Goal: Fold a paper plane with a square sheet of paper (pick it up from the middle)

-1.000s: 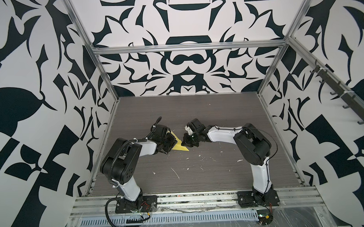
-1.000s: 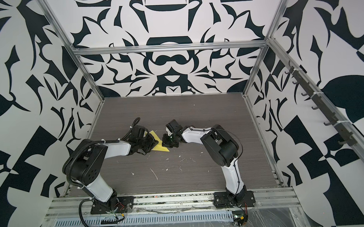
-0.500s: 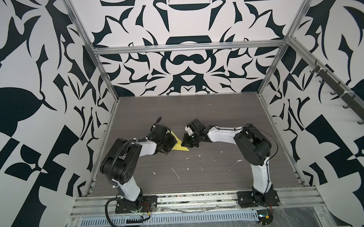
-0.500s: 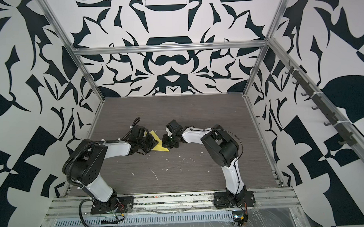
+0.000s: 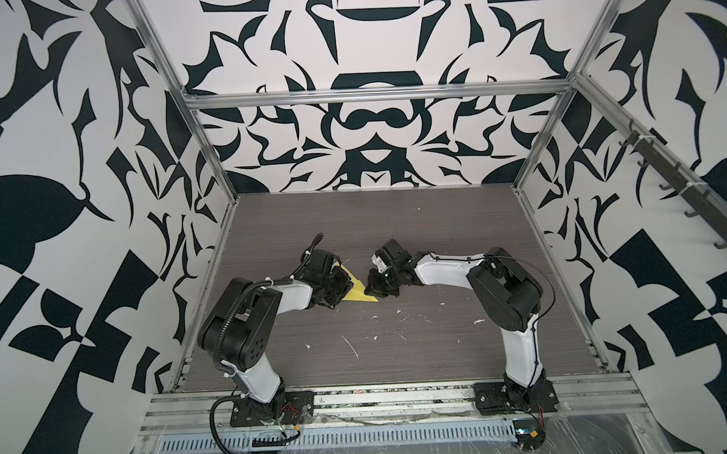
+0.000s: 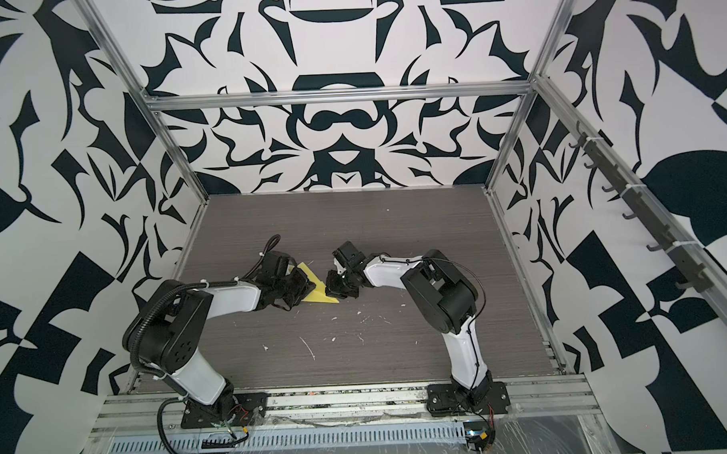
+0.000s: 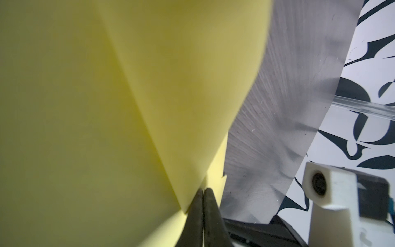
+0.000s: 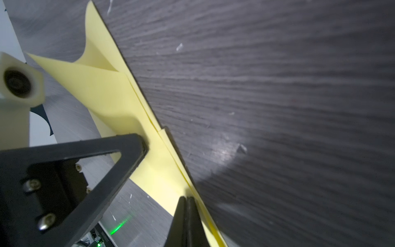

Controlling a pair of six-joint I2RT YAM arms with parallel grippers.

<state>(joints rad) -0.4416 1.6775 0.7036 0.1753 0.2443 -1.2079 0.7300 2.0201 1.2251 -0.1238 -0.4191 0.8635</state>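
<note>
A: One square sheet of paper (image 5: 358, 293): status?
B: Folded to a layered yellow triangle, resting on the desk (image 5: 416, 226) near its middle. One flap curls up, unflattened. Judged partway; narrow dart not yet formed.
A: Tools?
B: Left tool (image 7: 204, 203) pressed together, tips at the flap's corner. Right tool (image 8: 186, 205) pressed together, tips on the creased edge. White flecks (image 5: 351, 345) lie nearby.
</note>
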